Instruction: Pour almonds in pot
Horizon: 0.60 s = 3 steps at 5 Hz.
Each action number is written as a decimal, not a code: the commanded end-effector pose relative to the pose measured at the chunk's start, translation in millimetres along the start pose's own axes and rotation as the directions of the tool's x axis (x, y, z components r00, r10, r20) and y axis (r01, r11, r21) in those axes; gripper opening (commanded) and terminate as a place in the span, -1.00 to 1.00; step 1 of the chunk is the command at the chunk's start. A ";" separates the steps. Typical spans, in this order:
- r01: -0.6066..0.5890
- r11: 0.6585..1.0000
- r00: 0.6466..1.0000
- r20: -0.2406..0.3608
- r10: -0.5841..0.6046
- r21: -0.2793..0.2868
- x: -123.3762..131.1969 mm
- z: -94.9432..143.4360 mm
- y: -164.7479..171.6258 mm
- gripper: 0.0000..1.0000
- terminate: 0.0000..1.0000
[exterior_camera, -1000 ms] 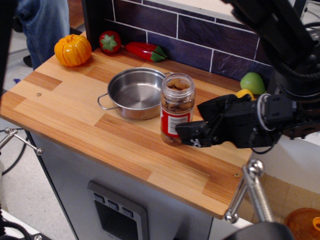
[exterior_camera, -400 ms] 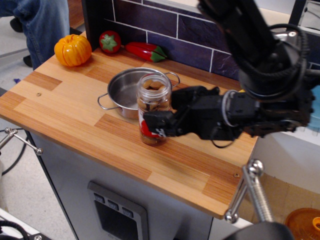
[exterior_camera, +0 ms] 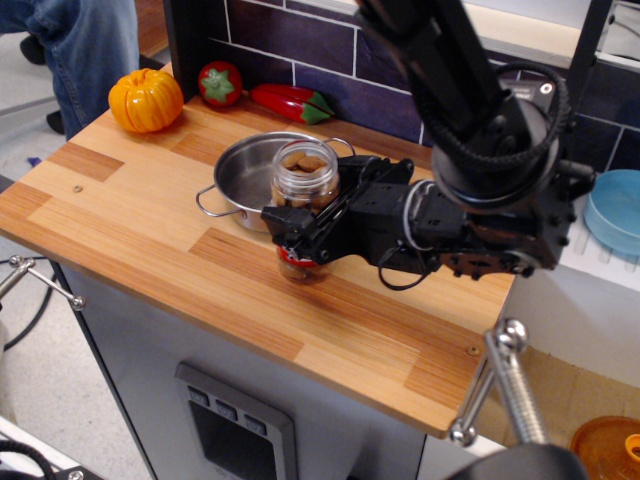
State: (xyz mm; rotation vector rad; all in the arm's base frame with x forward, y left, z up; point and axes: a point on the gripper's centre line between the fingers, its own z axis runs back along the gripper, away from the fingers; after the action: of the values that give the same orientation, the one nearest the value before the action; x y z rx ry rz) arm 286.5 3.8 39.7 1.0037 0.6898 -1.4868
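With the hand point(exterior_camera: 292, 228) clenched around the upright jar point(exterior_camera: 303, 205) of almonds point(exterior_camera: 304, 163), lift clear of the tabletop point(exterior_camera: 150, 250), then tip toward the pot point(exterior_camera: 245, 178) at ten o'clock, mouth over its bowl.

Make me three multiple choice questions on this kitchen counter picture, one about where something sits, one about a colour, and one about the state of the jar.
1. Where is the pot relative to the jar of almonds?
A. right behind it
B. on the floor
C. in front of it, at the counter's near edge

2. What colour is the toy pumpkin?
A. blue
B. orange
C. white

3. How is the jar?
A. upright, lid off
B. lying on its side
C. upside down over the pot

Answers: 1 A, the pot shows behind the jar. 2 B, its skin is plainly orange. 3 A, nuts show through the open top, with the gripper around it.
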 end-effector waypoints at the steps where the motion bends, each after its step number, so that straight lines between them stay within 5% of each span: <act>1: -0.142 0.989 0.980 0.148 0.136 0.033 -30.3 10.7 2.5 -1.00 -1.00; 2: -0.172 0.984 0.927 0.348 0.142 0.056 -42.3 25.9 18.0 -1.00 -1.00; 3: -0.082 0.996 0.853 0.514 0.085 -0.030 -48.5 21.3 33.1 -1.00 -1.00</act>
State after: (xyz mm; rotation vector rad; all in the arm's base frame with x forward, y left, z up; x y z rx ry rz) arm 318.7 -6.6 80.6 0.4852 0.2844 -1.6140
